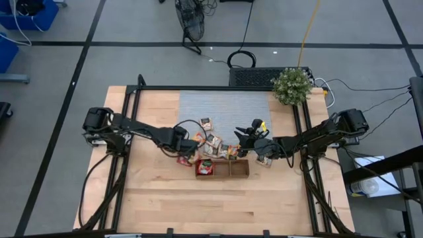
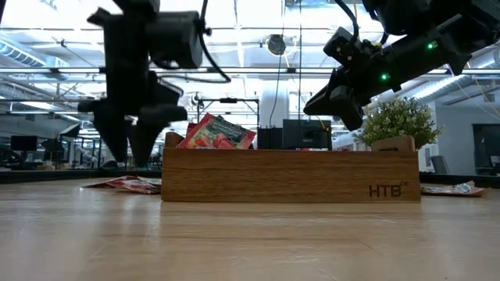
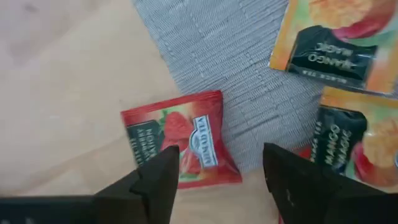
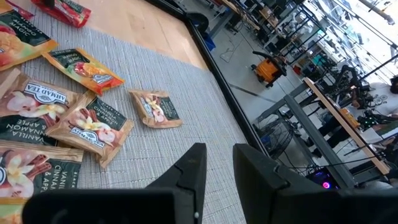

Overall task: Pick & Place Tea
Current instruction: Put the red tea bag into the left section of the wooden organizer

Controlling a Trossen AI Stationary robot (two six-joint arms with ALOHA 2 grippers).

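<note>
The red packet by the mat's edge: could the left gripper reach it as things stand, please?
Probably yes: the left gripper hangs open right over the red packet, which lies flat with nothing on top of it.

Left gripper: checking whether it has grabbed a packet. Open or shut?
Open: the left gripper shows a wide gap, a red tea packet lying flat beyond it.

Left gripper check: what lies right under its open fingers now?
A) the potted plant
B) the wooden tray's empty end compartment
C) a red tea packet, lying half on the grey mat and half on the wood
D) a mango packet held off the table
C: in the left wrist view the left gripper stands open above a red tea packet lying flat across the edge of the grey mat, not held.
</note>
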